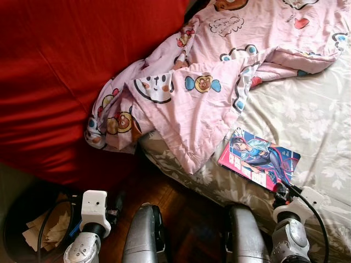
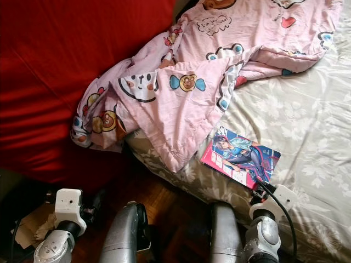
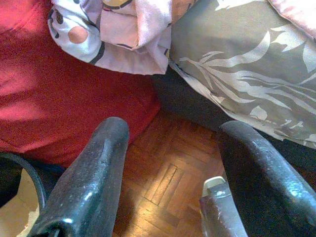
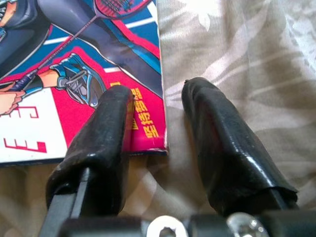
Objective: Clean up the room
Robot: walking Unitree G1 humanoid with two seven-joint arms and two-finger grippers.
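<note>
A comic book (image 1: 259, 159) with a pink and blue cover lies flat on the grey floral bed sheet (image 1: 312, 115), close to the bed's edge. My right gripper (image 4: 158, 91) is low over the book's near corner and open. One finger (image 4: 106, 133) lies above the cover, the other (image 4: 222, 133) above the sheet. A crumpled pink cartoon-print blanket (image 1: 214, 71) spreads across the bed and hangs over its corner. My left gripper (image 3: 173, 148) is open, hanging above the wooden floor (image 3: 168, 177) beside the bed.
A big red cushion (image 1: 60, 76) takes up the left side, touching the blanket. A dark bin (image 1: 22, 233) with crumpled paper stands at the bottom left. Parquet floor (image 1: 184, 200) shows between the cushion and the bed.
</note>
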